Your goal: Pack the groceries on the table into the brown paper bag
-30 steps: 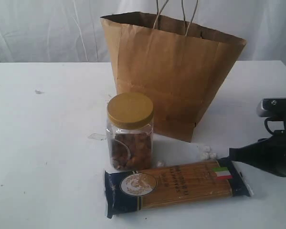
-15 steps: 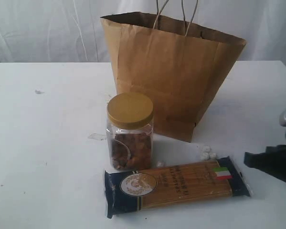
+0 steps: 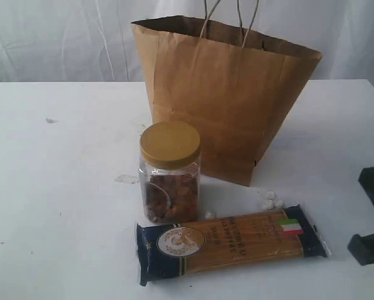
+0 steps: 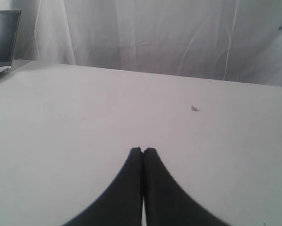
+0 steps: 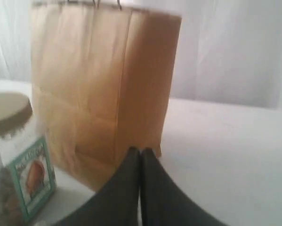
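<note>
The brown paper bag (image 3: 227, 94) stands upright and open at the back of the white table (image 3: 62, 187). In front of it stands a gold-lidded clear jar (image 3: 170, 172), and the long navy-ended spaghetti pack (image 3: 230, 244) lies flat in front of the jar. My right gripper (image 5: 141, 149) is shut and empty, pointing at the bag (image 5: 98, 70), with the jar (image 5: 13, 155) off to one side. Only a black part of the right arm (image 3: 369, 245) shows at the right edge of the exterior view. My left gripper (image 4: 143, 149) is shut and empty over bare tabletop.
A few tiny white pellets (image 3: 269, 200) lie between the bag and the spaghetti pack. A small speck (image 4: 194, 108) sits on the table ahead of the left gripper. A laptop (image 4: 2, 40) stands at the table's far corner. White curtains hang behind.
My right arm has drawn back to the right, away from the end of the spaghetti pack, until only a piece of it shows at the frame edge. The groceries and the bag have not moved.
</note>
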Motion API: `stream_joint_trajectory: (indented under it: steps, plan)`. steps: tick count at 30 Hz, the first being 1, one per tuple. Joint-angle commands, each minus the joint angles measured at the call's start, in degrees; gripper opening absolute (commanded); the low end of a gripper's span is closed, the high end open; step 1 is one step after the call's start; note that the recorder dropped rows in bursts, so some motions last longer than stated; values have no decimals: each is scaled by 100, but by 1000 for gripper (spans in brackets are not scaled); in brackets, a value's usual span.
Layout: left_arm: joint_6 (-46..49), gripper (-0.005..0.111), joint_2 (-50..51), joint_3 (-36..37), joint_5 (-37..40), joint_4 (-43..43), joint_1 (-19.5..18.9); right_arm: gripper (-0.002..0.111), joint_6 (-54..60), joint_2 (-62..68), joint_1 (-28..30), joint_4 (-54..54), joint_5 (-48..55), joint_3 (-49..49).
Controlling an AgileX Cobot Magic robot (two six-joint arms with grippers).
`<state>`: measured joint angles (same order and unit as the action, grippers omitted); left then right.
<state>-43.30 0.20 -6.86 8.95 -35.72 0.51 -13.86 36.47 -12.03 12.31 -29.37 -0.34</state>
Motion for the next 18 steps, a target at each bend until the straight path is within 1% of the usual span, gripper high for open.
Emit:
stream_joint_trajectory:
  steps: [1, 3, 6, 7, 10, 11, 12, 14, 16, 18]
  plan:
    - [-83, 0, -20, 23, -829, 58, 18, 0, -129, -810, 7, -105, -780, 34]
    - [-83, 0, -20, 23, -1170, 58, 18, 0, -129, -1045, 7, -139, -815, 34]
    - [-83, 0, -20, 23, -1907, 58, 18, 0, -129, -1351, 7, -139, -366, 34]
    - [-83, 0, -20, 23, -2265, 58, 18, 0, -129, -1429, 7, -150, -129, 34]
    - [56, 0, -20, -34, -3687, 80, 18, 0, -129, -1517, 7, -150, 530, 34]
    - [178, 0, -20, -120, -4011, 80, 18, 0, -129, -1517, 7, -150, 687, 34]
    - [280, 0, -20, -243, -4162, 95, 18, 0, -129, -1517, 7, -150, 906, 34]
    - [323, 0, -20, -543, -4124, 106, 18, 0, -129, -1517, 7, -150, 1411, 34]
    - [265, 0, 116, -915, -3751, 149, 18, 0, -129, -1517, 7, -150, 2212, 34]
    - [37, 0, 352, -1400, -3078, 149, 18, 0, -129, -1517, 7, -150, 2682, 34]
